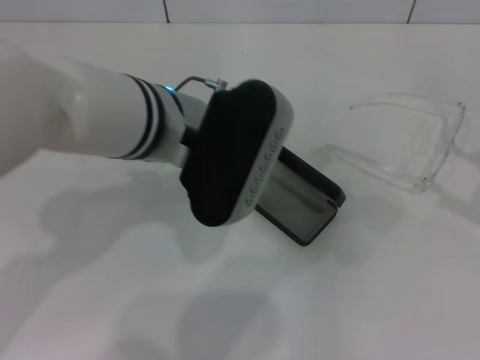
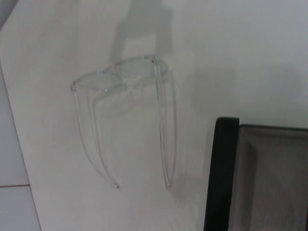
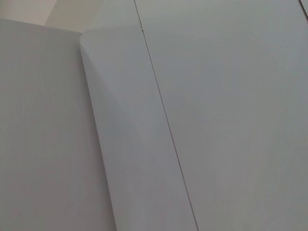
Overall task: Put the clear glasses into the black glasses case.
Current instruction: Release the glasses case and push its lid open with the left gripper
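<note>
Head view: the clear glasses [image 1: 411, 146], a fully transparent, colourless plastic pair with two separate lenses and clear arms, lie on the white table [image 1: 315, 300] at the far right, arms unfolded. They are outside the case and nothing holds them.

The black glasses case [image 1: 304, 199], a flat hinged hard case with a grey inner lining, sits open just left of the glasses and a little nearer, apart from them. Its visible tray holds nothing; the left part of the case is hidden behind the left arm's wrist housing [image 1: 236, 150].

The left wrist view confirms this: the glasses [image 2: 125, 115] lie beside the case edge [image 2: 221, 173] without touching it.

Left gripper: its fingers appear in no view; the arm reaches in from the left over the case. Right gripper: not in view; its camera shows only plain white surfaces.

Assessment: the case is open and ready. Grasping the glasses, placing them and possibly closing the lid all remain.
</note>
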Controlling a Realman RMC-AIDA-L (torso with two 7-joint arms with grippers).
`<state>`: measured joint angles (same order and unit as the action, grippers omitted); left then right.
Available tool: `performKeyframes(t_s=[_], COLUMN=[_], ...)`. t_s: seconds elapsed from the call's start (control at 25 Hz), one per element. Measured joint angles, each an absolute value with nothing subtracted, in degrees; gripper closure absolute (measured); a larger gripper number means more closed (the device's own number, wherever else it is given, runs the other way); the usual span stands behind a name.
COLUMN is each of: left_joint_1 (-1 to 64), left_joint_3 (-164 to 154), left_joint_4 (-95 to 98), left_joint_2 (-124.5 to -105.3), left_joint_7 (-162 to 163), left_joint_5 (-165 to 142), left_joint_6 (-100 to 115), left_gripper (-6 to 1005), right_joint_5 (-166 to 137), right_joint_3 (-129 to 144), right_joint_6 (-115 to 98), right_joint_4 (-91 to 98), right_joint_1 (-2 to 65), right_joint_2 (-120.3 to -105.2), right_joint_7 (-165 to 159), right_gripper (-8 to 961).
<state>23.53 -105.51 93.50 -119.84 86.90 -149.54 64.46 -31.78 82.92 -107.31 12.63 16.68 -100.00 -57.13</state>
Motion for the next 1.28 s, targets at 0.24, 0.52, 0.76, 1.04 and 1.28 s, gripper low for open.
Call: performKeyframes(t_s=[0.24, 0.52, 0.76, 1.04, 1.28], left_joint_1=[26.30, 28.83, 30.58, 32.84, 33.01], left_joint_3=[-108.69, -110.04, -110.48, -110.68, -111.28], left_joint_4=[89.14, 85.77, 83.86, 81.41, 81.29], left_joint_2=[-119.91, -120.00, -120.11, -120.14, -120.15], left_joint_7=[88.49, 90.19, 90.69, 92.77, 93.11], left_joint_5=[-151.76, -151.88, -151.82, -151.60, -151.49], left_joint_6=[61.78, 61.39, 60.45, 60.06, 60.09], left_gripper=[317, 321, 325, 329, 352], right_joint_5=[-31.82, -32.67, -32.75, -33.26, -33.27], right_joint_3=[83.04, 82.87, 82.87, 82.83, 82.79], right_joint_6=[-107.31, -107.31, -107.31, -107.31, -107.31], right_joint_4=[12.77, 12.59, 12.54, 12.46, 12.07], right_joint_1=[16.58, 16.44, 16.27, 15.76, 15.61], right_joint_2=[-100.02, -100.25, -100.38, -100.46, -100.46], right_joint_7=[-57.13, -57.07, -56.76, -56.72, -56.69], right_gripper=[80, 80, 81, 81, 80])
